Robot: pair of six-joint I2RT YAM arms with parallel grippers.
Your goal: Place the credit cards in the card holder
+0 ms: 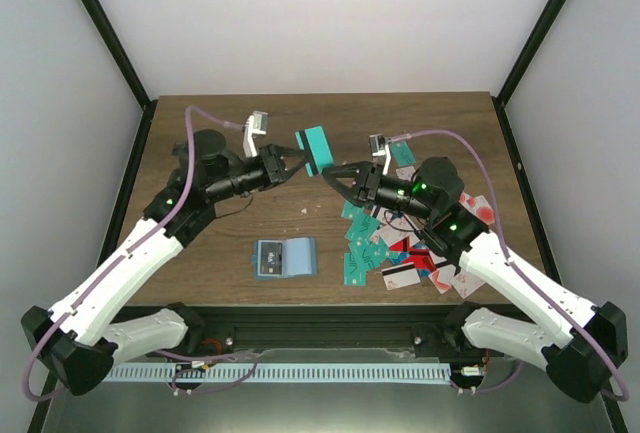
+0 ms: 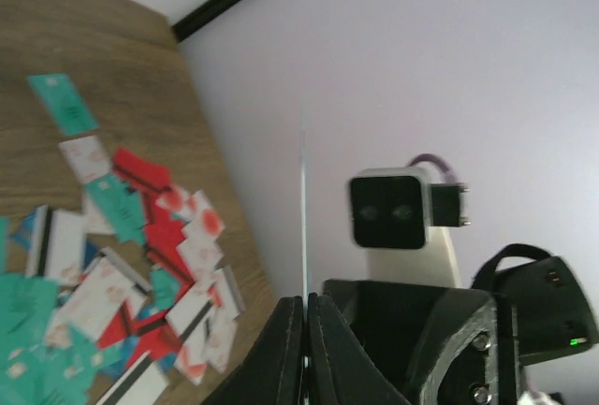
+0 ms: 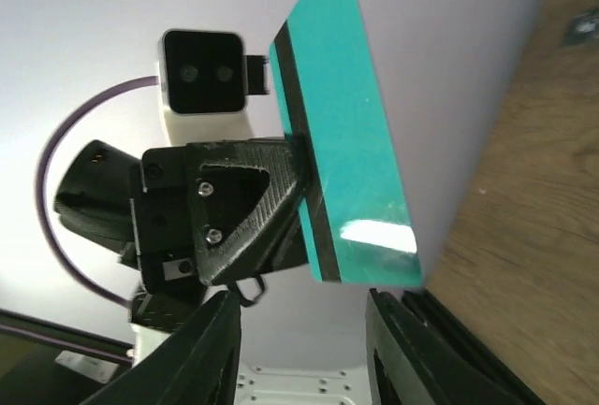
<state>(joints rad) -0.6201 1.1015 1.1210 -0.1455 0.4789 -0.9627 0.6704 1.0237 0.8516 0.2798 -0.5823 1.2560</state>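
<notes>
Your left gripper (image 1: 292,162) hangs in the air over the upper middle of the table (image 1: 330,113), its jaws clamped on one teal card (image 1: 315,149). Your right gripper (image 1: 328,175) faces it from the right with its fingers spread and nothing between them, tips just beside the card. Both are well apart from the black frame posts (image 1: 105,38) at the upper corners and from the table's side edges.

The right wrist view gives you the card's face. Its long axis runs nearly up and down the frame, leaning a little to the right toward the bottom. A dark stripe follows the left long edge, and the left gripper pinches that striped edge about midway. The card's lower end sits just above the gap between your right fingers (image 3: 201,358).

The left wrist view shows the same card only edge-on, as a thin vertical line rising from the closed fingertips. At its lower left it also shows the loose credit cards (image 1: 410,248), overlapping in a scatter on the wood.

Only the overhead view shows the card holder (image 1: 285,258). It lies flat at lower centre near the table's near edge, long axis left to right, with a gap between it and the nearest loose cards.
</notes>
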